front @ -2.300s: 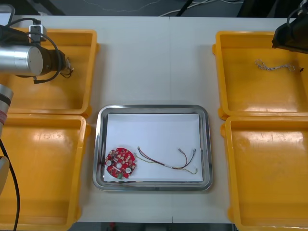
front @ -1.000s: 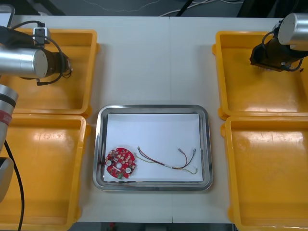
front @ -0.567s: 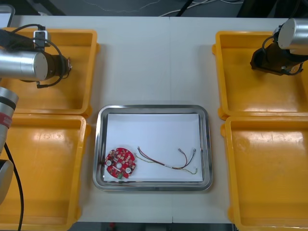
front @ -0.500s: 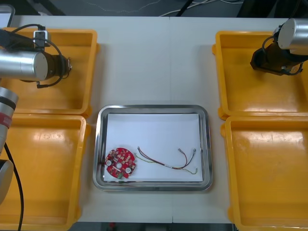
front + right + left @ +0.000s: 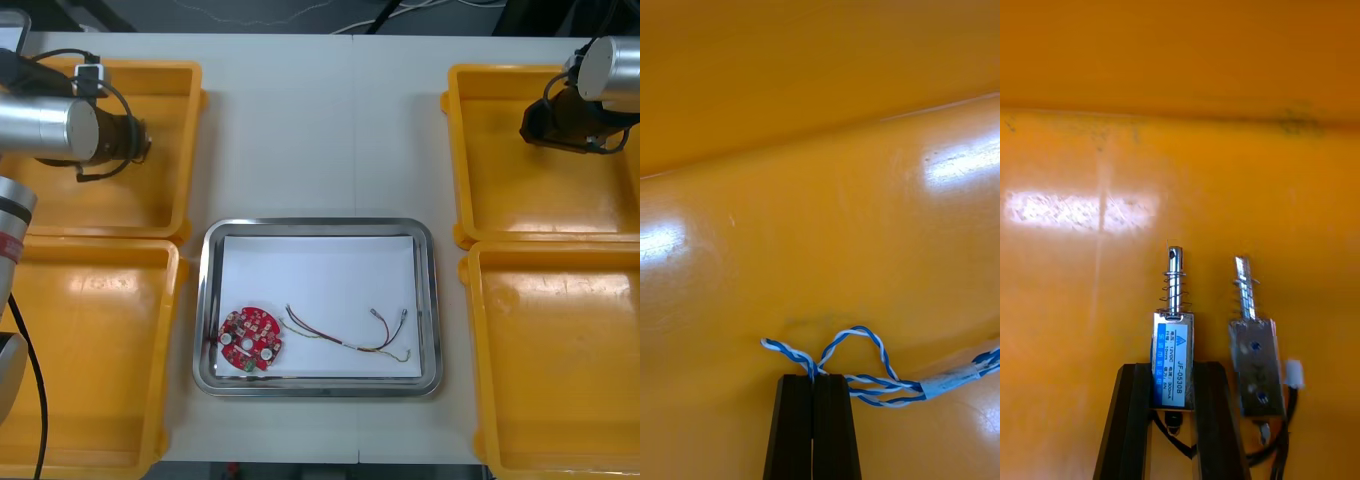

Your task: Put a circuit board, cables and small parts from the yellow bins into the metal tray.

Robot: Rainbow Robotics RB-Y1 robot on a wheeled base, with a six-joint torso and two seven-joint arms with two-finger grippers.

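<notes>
Having dropped into its far bin [image 5: 820,187], the right gripper [image 5: 814,379] is pinching the cable [image 5: 944,384]; the left gripper [image 5: 1172,369] is clamping a small metal part [image 5: 1173,337]. Lifts probably follow.

Circuit board [image 5: 250,340] beside cable [image 5: 345,335], in tray [image 5: 320,227]

My left gripper [image 5: 141,140] hangs beyond the metal tray's [image 5: 318,224] far-left corner, my right gripper [image 5: 529,123] beyond its far-right corner.

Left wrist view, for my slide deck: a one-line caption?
Left gripper shut on one small metal part in a yellow bin, a second part lying just beside.
</notes>
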